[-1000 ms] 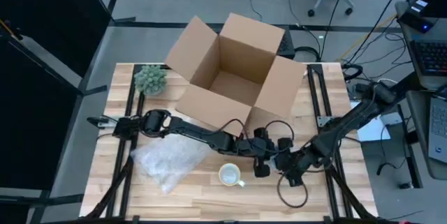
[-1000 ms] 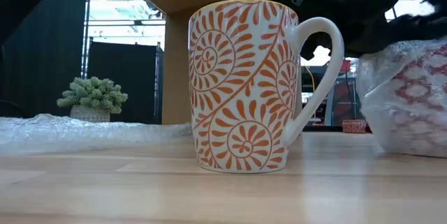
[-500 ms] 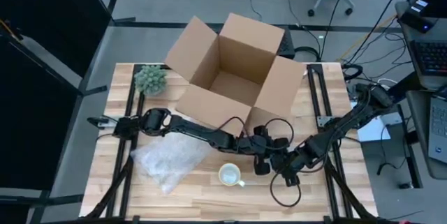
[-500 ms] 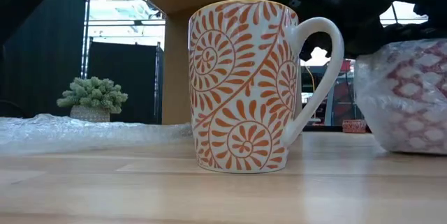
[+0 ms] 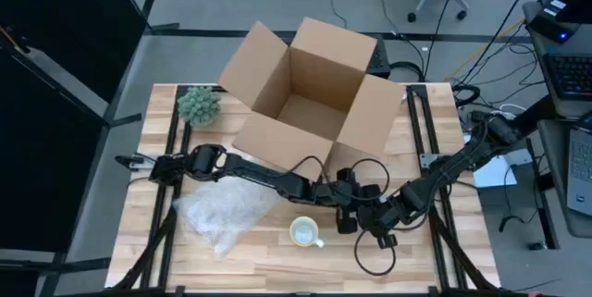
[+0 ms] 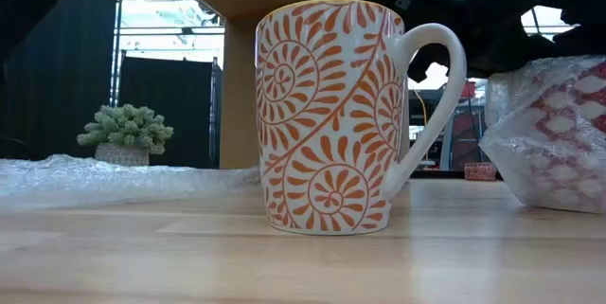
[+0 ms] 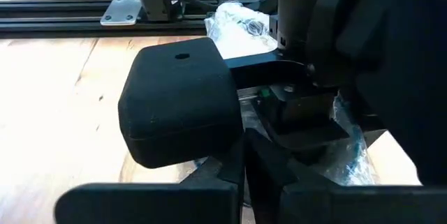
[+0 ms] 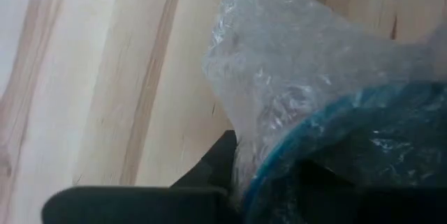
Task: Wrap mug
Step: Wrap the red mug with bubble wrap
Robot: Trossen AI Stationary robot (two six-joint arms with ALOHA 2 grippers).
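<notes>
Low view: two mugs, one orange-patterned mug [image 6: 355,115] bare on bench [image 6: 284,266], one wrapped mug [image 6: 554,134] (red pattern), both end effectors' grip can't tell, one plant [image 6: 125,134].

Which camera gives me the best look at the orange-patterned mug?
The low view: the mug fills the frame, upright, handle and pattern clear. The high view shows only its open top. Neither wrist view shows it.

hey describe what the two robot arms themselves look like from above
Both arms are matte black, built of slim jointed links with bulkier rounded joints. The left arm and right arm each carry a looping black cable near the wrist. Their fingers are black, blocky, rounded pads. No markings are legible.
</notes>
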